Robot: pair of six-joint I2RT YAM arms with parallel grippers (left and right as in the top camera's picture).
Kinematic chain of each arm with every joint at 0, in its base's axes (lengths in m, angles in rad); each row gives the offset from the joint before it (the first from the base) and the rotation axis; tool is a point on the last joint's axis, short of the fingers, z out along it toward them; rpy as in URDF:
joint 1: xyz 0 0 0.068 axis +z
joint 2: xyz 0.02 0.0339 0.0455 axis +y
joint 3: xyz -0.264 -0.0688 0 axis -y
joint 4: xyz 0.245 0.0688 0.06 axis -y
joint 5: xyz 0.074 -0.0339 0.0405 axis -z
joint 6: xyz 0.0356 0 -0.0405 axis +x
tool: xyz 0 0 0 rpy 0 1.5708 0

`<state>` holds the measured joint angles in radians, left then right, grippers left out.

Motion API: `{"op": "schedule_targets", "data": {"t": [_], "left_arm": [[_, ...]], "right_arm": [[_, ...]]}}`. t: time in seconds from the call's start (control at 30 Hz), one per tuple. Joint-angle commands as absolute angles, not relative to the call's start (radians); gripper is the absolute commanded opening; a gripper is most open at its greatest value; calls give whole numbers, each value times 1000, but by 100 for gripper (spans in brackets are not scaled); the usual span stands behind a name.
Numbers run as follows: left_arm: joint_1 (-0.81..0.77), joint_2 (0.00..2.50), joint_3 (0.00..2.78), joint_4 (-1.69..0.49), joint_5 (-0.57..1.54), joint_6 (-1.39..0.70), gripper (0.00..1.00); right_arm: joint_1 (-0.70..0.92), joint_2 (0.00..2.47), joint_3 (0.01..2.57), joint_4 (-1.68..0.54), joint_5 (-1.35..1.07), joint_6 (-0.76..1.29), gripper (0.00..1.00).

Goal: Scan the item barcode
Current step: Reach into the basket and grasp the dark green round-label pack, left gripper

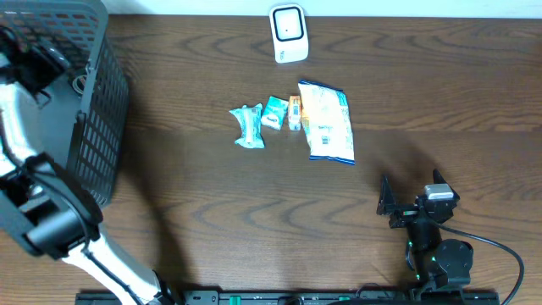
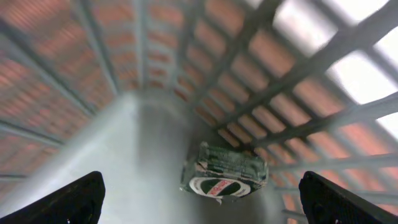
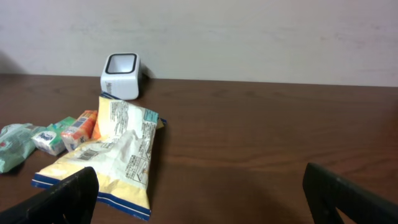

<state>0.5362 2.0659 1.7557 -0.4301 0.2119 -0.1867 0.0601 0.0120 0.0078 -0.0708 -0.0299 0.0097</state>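
My left gripper (image 2: 200,202) is inside the grey mesh basket (image 1: 100,102), open, its black fingers (image 2: 68,202) wide apart. A green packet (image 2: 225,173) lies loose on the basket floor just ahead of them, touching neither finger. The white scanner (image 1: 288,32) stands at the table's far edge, window up, also seen as the scanner (image 3: 121,67). A white and yellow snack bag (image 1: 327,121) lies in front of it. My right gripper (image 1: 398,203) rests open and empty at the near right, its fingers (image 3: 62,202) short of the snack bag (image 3: 112,155).
Left of the snack bag lie an orange box (image 1: 294,112), a small teal box (image 1: 273,112) and a crumpled teal packet (image 1: 249,127). The basket's mesh walls (image 2: 298,81) close round my left gripper. The left arm (image 1: 51,220) runs along the table's left side.
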Motion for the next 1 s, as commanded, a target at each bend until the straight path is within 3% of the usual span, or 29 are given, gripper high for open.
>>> {"op": "schedule_targets", "data": {"t": [0.0,0.3,0.47,0.97], "left_arm": [[489,2107,1776,-428,228,-197,98],[449,2202,1773,-408,159,-207,98],[449,2259,1772,-381,118,-62,98],[447,2341,1771,-270,119,-7,98]], "right_arm": [[54,7,6,-74,-36,6,99],[54,7,6,-74,-36,6,99],[54,7,6,-74,-36,6,99],[54,7,6,-74,-36,6,99]]}}
